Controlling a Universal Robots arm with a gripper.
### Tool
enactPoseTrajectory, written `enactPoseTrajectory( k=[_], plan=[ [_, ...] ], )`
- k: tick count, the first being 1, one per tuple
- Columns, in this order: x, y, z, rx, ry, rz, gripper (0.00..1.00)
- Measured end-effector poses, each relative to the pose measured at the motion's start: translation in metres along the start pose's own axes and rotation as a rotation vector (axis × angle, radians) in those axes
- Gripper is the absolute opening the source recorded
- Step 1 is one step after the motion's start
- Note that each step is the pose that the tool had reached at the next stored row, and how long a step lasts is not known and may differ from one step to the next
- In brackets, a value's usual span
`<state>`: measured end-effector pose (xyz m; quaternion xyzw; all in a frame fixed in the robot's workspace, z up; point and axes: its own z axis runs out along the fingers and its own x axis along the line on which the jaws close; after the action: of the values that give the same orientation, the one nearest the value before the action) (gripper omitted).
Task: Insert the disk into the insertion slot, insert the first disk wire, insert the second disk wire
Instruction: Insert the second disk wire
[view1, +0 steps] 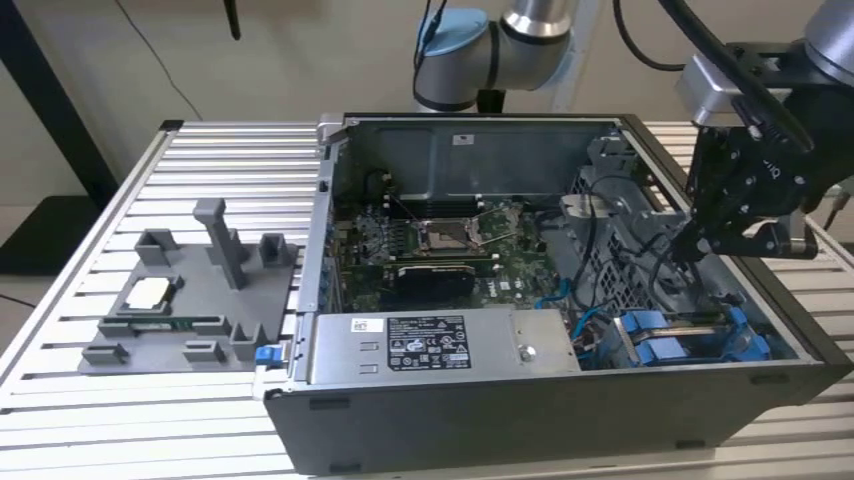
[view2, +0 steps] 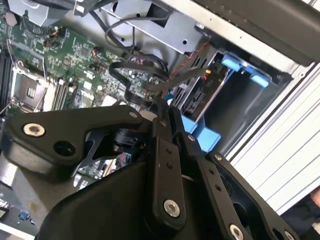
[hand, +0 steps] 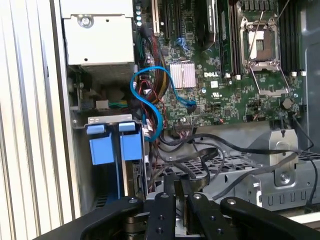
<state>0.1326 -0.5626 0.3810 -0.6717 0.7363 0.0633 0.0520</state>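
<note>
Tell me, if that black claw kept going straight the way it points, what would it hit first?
Most likely the loose black cables just ahead of the gripper in the first wrist view, draped over the grey metal frame. How near they are is hard to judge.

In the exterior view the arm (view1: 534, 25) is running off the top edge, and the hand (view1: 701, 240) is blending at its tip into dark wires (view1: 627, 255), middle right of the frame. In the second wrist view the hand's black body is covering much of the green board (view2: 55, 60). In the first wrist view the slot (hand: 80, 155) is hiding the disk (hand: 131, 147) but for its blue frame.
</note>
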Motion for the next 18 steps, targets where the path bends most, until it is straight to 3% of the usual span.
enactPoseTrajectory(
  k=[2,4,8,10,18],
  plan=[
    [0.0004,0.0026,0.0007,0.0047,0.0007,-0.001,0.16],
    [0.0006,0.0043,0.0012,0.0079,0.0084,-0.003,0.16],
    [0.0009,0.0065,0.0019,0.0111,0.0475,-0.007,0.16],
    [0.0011,0.0072,0.0026,0.0122,0.0620,-0.008,0.16],
    [0.0012,0.0074,0.0031,0.0127,0.0645,-0.009,0.16]
  ],
)
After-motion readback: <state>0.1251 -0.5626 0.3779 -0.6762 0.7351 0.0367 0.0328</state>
